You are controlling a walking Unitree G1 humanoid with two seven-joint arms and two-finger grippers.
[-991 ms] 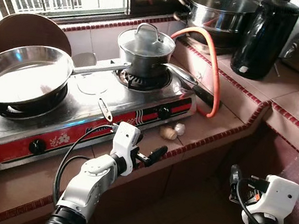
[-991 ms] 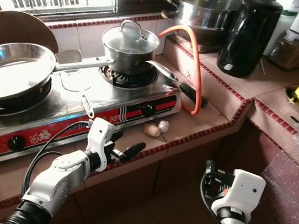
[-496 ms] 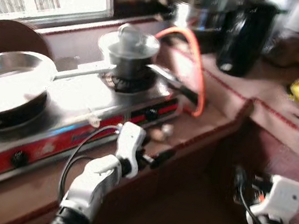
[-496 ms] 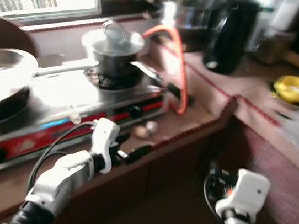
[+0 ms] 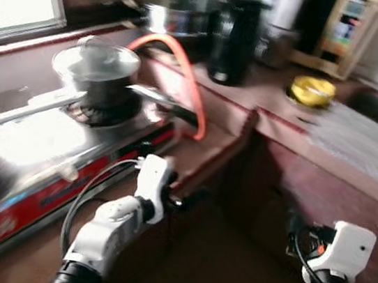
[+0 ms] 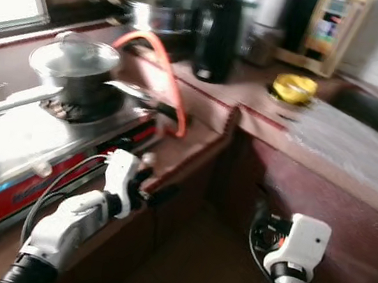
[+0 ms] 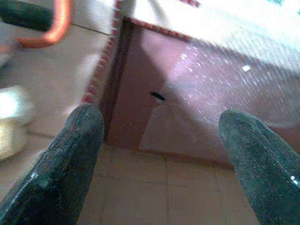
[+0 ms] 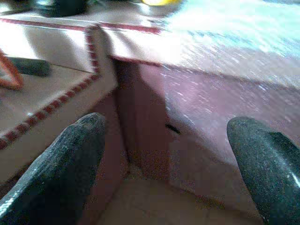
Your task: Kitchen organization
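1. Nearest the camera, the left gripper [image 7: 159, 154] hangs in front of the stove edge with its fingers [image 7: 70, 159] spread wide and nothing between them. Its wrist view looks past them at the floor and the inner corner of the tiled worktop [image 5: 357, 144].

2. The right gripper [image 8: 168, 164] is low on the robot's right, below the worktop edge, fingers likewise wide apart and empty, pointing at the same corner.

3. On the left, the gas stove [image 5: 39, 156] carries a lidded pot [image 5: 96, 72] on its burner, and an orange hose [image 5: 184, 77] loops beside it. The head views are blurred, so finer detail is unclear.

4. Further along the worktop stands a dark tall jug [image 5: 235, 39], with a large steel pot [image 5: 175, 13] behind it. A yellow item [image 5: 312, 92] lies further right, beyond the corner.

5. The task names no single item. Judging by this, the robot is between actions, surveying or turning toward the right-hand stretch of worktop, with no grasp begun.

6. The next move calls for settling the view, choosing one item, and raising a gripper above worktop height before reaching.
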